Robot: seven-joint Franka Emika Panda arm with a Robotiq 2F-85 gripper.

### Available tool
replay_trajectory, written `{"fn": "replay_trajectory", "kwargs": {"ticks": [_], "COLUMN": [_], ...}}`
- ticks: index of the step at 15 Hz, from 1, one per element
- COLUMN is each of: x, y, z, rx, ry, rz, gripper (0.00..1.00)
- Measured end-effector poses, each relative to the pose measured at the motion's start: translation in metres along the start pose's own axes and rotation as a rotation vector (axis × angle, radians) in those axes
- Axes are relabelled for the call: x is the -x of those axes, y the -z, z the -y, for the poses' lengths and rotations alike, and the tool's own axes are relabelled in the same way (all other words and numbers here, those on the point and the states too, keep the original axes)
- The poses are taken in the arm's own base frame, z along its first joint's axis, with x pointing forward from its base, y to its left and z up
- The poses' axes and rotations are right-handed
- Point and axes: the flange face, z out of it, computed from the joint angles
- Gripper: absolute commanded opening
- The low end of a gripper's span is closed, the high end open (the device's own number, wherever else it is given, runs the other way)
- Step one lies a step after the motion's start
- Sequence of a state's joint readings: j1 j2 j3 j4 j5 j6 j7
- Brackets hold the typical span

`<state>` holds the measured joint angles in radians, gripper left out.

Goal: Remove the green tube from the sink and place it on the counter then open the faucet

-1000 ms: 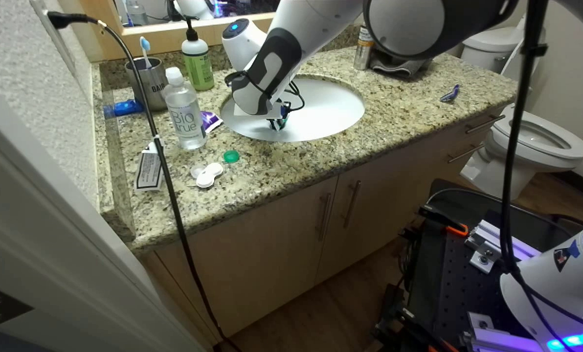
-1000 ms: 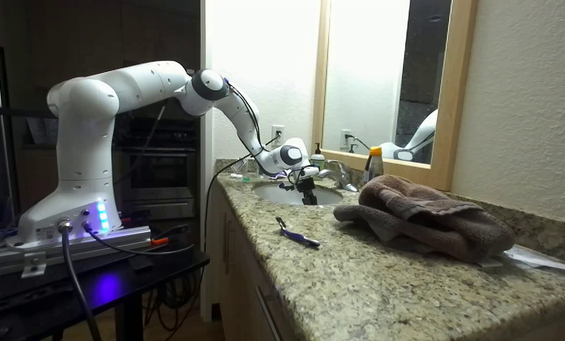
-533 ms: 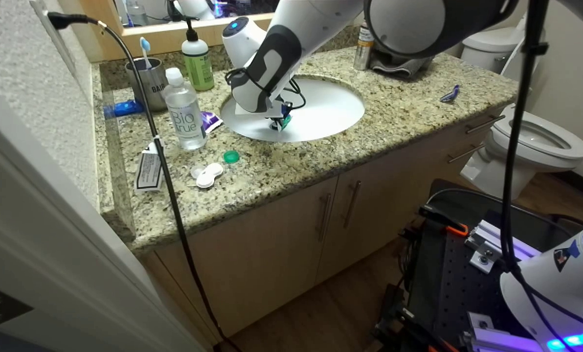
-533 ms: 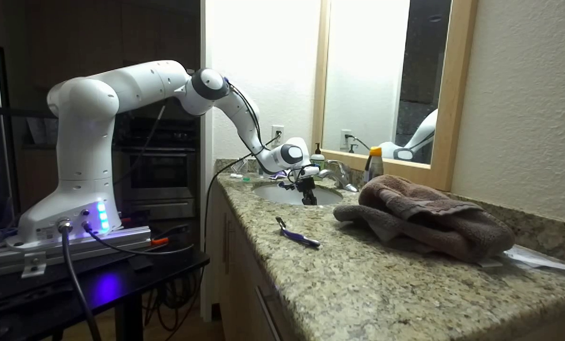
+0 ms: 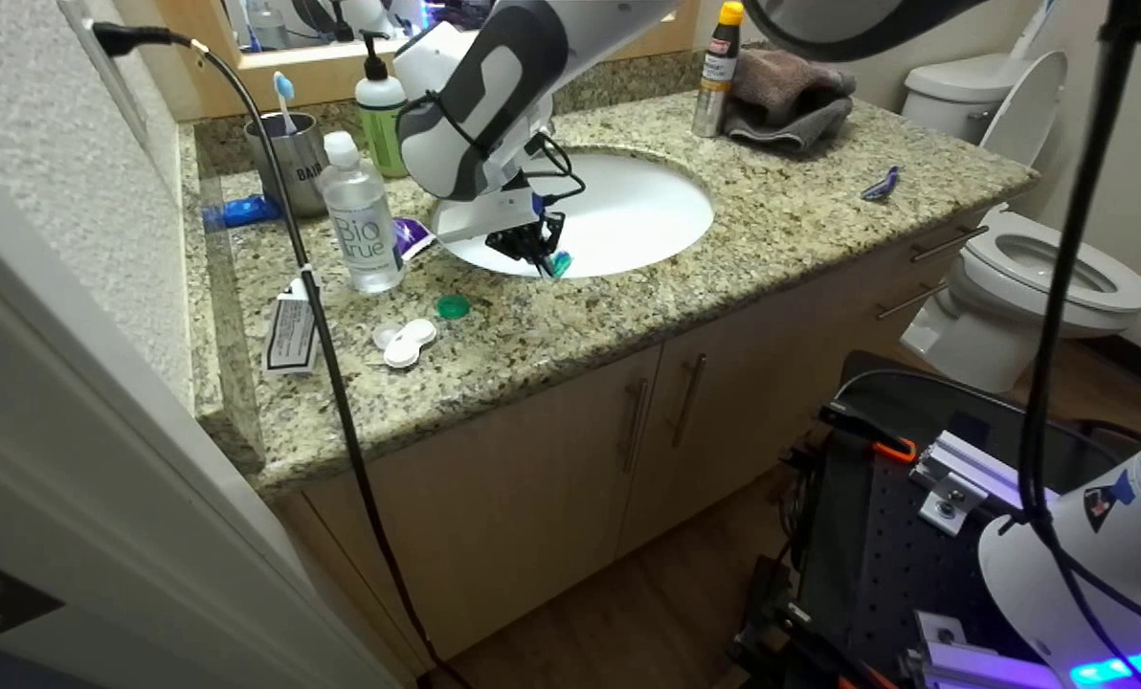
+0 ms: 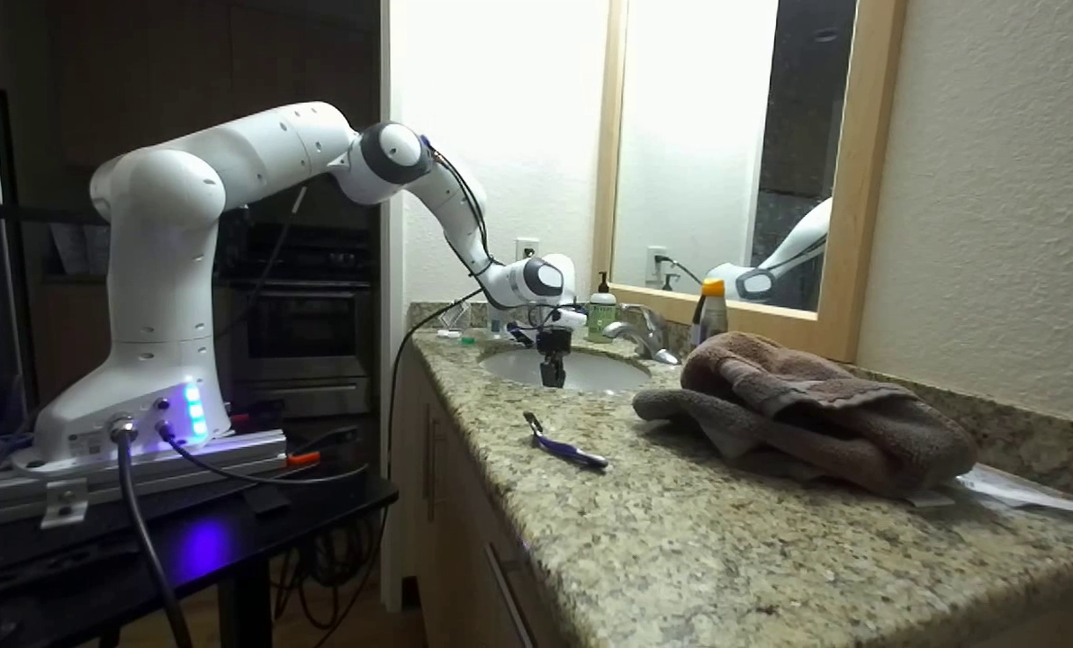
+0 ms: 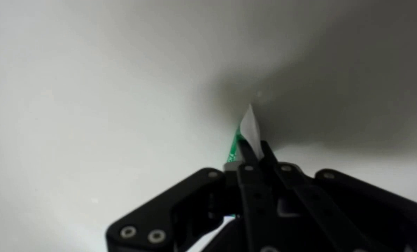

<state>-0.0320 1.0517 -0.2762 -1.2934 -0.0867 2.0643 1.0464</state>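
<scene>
Clamped on the green tube [image 7: 232, 152], down in the sink [image 5: 647, 225]

Pinches the green tube between the fingertips of the hand [image 7: 254, 147], pressed almost together. In the wrist view, shows green just beside the fingertips and a white tip [image 7: 251, 127] poking out between them. Cannot tell of any contact between green tube and sink. In an exterior view only, shows the faucet [image 6: 650, 335], on the mirror [image 6: 698, 153] side of the hand. Reads, in an exterior view, "Bio true" on a clear bottle [image 5: 365, 230] standing on the counter [image 5: 570, 321] left of the hand, and "BAIR" on a metal cup [image 5: 307, 153] farther off.
</scene>
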Motion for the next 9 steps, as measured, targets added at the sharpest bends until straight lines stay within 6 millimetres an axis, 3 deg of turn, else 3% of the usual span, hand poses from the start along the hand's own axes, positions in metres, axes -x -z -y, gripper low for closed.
{"fn": "replay_trajectory", "kwargs": {"ticks": [5, 9], "x": [0.065, 0.058], "y": [0.048, 0.078], "z": [0.0, -0.028], "rx": [-0.035, -0.124], "ry": [0.176, 0.245], "rz": [0.146, 0.235], "gripper": [0.02, 0.02]}}
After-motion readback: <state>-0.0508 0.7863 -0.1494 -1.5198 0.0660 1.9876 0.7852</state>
